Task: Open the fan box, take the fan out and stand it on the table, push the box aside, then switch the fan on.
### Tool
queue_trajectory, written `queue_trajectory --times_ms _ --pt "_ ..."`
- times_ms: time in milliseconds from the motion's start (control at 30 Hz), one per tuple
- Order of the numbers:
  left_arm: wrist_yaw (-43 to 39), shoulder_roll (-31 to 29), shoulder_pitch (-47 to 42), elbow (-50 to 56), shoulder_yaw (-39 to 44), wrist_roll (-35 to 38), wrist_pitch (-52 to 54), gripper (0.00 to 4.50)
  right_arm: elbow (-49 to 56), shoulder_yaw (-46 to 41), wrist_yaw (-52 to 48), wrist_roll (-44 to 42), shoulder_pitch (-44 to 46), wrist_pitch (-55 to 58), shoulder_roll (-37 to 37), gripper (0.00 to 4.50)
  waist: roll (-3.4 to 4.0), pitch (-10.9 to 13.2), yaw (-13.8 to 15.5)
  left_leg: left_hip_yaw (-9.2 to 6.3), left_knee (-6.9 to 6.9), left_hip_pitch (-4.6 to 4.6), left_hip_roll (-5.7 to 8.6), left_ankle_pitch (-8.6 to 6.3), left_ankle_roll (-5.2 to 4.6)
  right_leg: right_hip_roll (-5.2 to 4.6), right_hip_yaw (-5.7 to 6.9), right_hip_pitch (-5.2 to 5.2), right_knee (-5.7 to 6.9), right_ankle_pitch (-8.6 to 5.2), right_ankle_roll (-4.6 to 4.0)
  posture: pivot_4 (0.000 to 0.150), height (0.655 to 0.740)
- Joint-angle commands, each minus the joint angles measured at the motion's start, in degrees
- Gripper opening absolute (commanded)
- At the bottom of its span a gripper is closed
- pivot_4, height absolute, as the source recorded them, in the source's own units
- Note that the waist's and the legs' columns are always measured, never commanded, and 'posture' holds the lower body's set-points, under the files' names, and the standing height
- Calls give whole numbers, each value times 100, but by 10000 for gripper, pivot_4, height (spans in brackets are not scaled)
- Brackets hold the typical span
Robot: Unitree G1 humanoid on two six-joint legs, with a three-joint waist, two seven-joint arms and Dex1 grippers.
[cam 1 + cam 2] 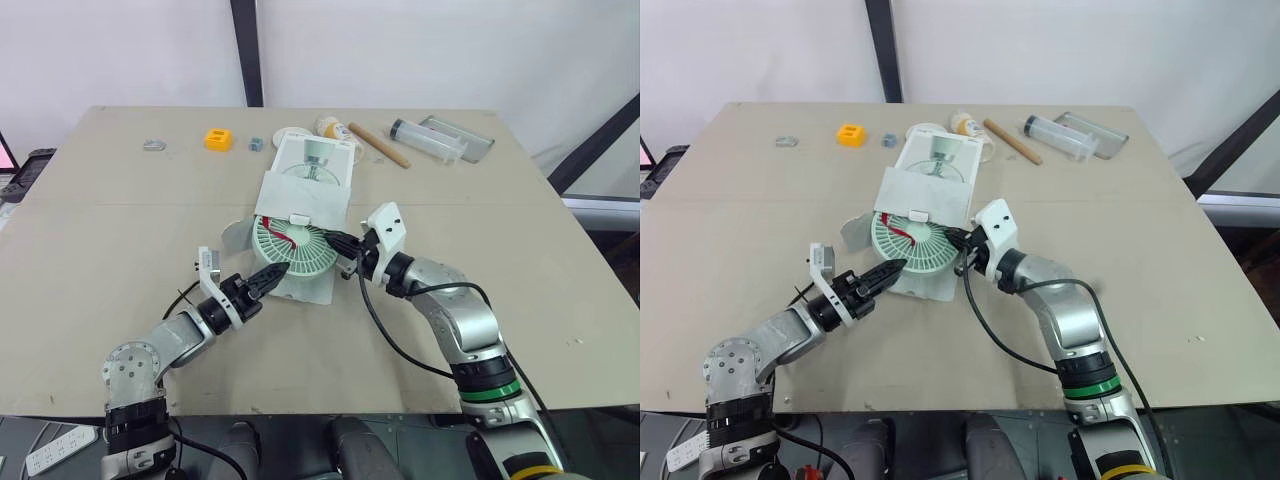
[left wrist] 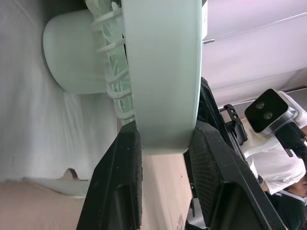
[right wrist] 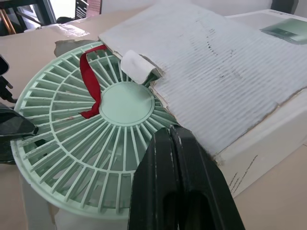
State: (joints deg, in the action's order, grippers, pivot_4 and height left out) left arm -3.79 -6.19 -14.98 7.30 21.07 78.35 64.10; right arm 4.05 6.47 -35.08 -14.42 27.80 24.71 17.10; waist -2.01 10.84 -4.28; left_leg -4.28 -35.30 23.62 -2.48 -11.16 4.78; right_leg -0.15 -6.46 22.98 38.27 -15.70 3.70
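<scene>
Fan lies grille-up near the middle of the table, its near half sticking out of the open end of the white box. The far half is under a raised cardboard flap. A red ribbon runs from under that flap across the grille toward the hub. The box lies lengthwise toward the far edge, with a printed fan on its top face and its open end toward the robot.

The left gripper reaches in from the near left and has the fan by its rim. In the left wrist view one black finger sits on each side of the pale green rim, opened just enough to take it, with the pads against it.

The right gripper comes in from the right, just beside the fan's right edge where the flap ends. Its two fingers are pressed together with nothing between them. Their tips hang over the outer grille, and whether they touch it cannot be told.

Along the far edge, well apart from the fan, lie a small metal piece, a yellow block, a wooden stick and a clear tube.
</scene>
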Motion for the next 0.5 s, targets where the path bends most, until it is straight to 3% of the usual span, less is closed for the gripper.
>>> queue_trajectory --times_ms 33,233,500 --pt "259 -35 109 50 -64 34 -129 9468 480 -47 -228 -203 23 -76 67 0 0 0 0 0 0 0 0 0 0 0 0 0 0 0 0 1500 7400" --pt "227 -84 112 25 -232 43 -256 9468 712 -173 -304 -476 94 37 7 0 0 0 2 0 -2 0 0 0 0 0 1 -2 0 2 0 1500 7400" --pt "110 -200 128 -12 -383 13 -389 9468 -97 -316 172 -120 490 -91 35 0 0 0 6 0 -6 0 1 2 2 0 1 -2 0 21 -17 1500 7400"
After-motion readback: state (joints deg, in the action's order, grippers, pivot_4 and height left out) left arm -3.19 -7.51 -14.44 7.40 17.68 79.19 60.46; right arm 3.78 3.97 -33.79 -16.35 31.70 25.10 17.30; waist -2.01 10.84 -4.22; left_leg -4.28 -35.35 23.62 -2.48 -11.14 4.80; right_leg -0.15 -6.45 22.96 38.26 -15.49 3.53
